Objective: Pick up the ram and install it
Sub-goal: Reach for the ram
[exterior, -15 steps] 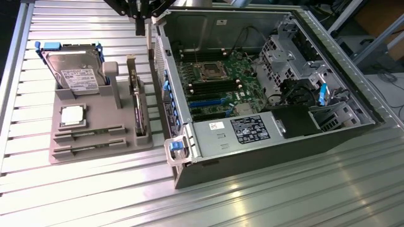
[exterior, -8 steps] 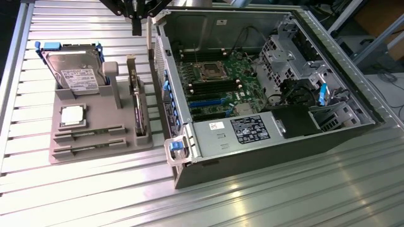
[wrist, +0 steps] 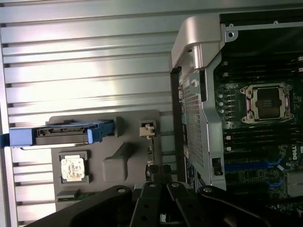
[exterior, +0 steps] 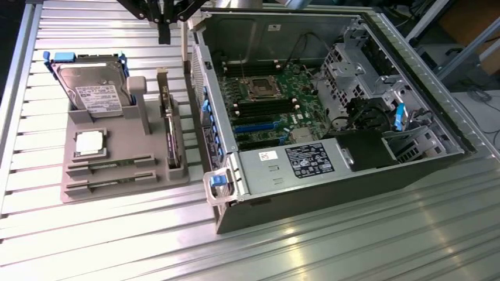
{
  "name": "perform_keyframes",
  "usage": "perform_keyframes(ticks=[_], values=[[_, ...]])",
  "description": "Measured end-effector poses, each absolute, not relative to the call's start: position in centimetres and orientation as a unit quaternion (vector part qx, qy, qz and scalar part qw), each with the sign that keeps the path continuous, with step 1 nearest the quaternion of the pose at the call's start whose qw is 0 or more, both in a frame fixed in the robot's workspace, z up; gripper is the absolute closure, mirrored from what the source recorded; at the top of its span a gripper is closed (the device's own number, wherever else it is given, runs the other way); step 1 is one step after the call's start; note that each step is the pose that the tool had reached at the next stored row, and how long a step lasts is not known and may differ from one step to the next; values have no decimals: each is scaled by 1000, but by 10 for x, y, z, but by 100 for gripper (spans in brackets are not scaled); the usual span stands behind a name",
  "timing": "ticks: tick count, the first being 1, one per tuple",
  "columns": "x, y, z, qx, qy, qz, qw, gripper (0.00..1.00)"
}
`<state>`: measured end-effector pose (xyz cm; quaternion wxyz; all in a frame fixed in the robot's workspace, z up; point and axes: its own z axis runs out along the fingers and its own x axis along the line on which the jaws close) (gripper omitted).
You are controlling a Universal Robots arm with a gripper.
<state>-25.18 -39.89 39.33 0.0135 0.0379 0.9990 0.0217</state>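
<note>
The gripper [exterior: 164, 38] hung up high over the far end of the metal table [exterior: 352, 246]. It was above the gap between the grey tray [exterior: 144, 143] and the open computer case [exterior: 312, 196]. Its two fingers were pressed together, and nothing could be seen between them.

The ram [exterior: 113, 164] was not picked up. It lay in a long slot at the near end of the grey tray, just beside the square processor chip [exterior: 90, 142]. Only a thin green edge of it showed (the slot hid most of it). A second long slot [exterior: 109, 184] sat right next to it, closer to the tray's near edge, and I could not tell what was in that one. The ram was well apart from the gripper.

A hard drive [exterior: 93, 93] stood up at the far end of the tray, with a blue holder around it. An expansion card [exterior: 170, 126] stood on its edge along the side of the tray nearest the case.

The case lay on its side, just beside the tray, with its big side open. Inside was the green motherboard [exterior: 301, 120], with a square socket [exterior: 259, 88] near its middle. Long dark slots [exterior: 262, 108] ran beside the socket.
</note>
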Motion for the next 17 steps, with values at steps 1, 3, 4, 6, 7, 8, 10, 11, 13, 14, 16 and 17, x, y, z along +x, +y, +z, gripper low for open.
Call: perform_keyframes(ticks=[1, 3, 4, 6, 7, 8, 10, 11, 13, 14, 16, 17], values=[[-253, -399, 393, 38, 999, 22, 14, 89], [-255, -399, 393, 38, 999, 22, 14, 89], [-256, -399, 393, 38, 999, 22, 14, 89], [-258, -399, 393, 38, 999, 22, 14, 89], [-259, -399, 393, 38, 999, 22, 14, 89], [-260, -399, 393, 38, 999, 22, 14, 89], [-263, -399, 393, 38, 999, 22, 14, 89], [-264, -399, 393, 38, 999, 22, 14, 89], [-267, -399, 393, 38, 999, 22, 14, 89], [-268, -399, 393, 38, 999, 22, 14, 89], [-271, -399, 393, 38, 999, 22, 14, 89], [-273, -399, 393, 38, 999, 22, 14, 89]])
